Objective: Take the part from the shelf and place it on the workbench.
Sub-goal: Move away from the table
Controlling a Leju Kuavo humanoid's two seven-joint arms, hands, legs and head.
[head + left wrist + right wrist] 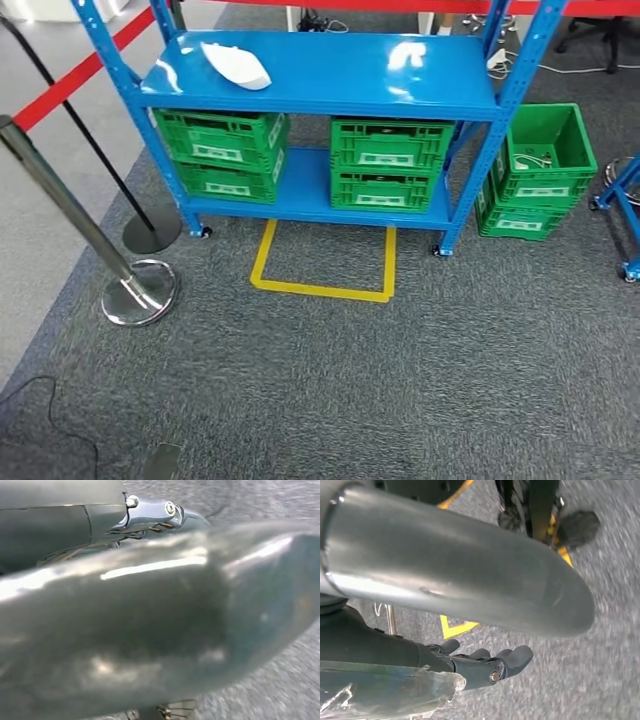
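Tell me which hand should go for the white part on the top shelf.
Left, probably. The white part lies toward the left end of the blue shelf, on the left arm's side. Both hands hang over the carpet holding nothing: the left hand, the right hand. The robot must first step closer.

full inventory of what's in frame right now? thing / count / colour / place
part: 1, white, on the shelf's top level, toward its left end
shelf: 1, blue, on castors, standing on the carpet ahead
crates on shelf: 4, green, lower level, in two stacks of two
crates beside shelf: 2, green, stacked on the floor right of the shelf; top one open with small items inside
floor marking: 1, yellow, taped outline in front of the shelf
barrier posts: 2, one chrome, one black, at left, with red belt
cable: 1, black, floor at lower left
left hand: 1, dark, hanging over carpet, fingers mostly hidden
right hand: 1, dark, empty, fingers extended over carpet
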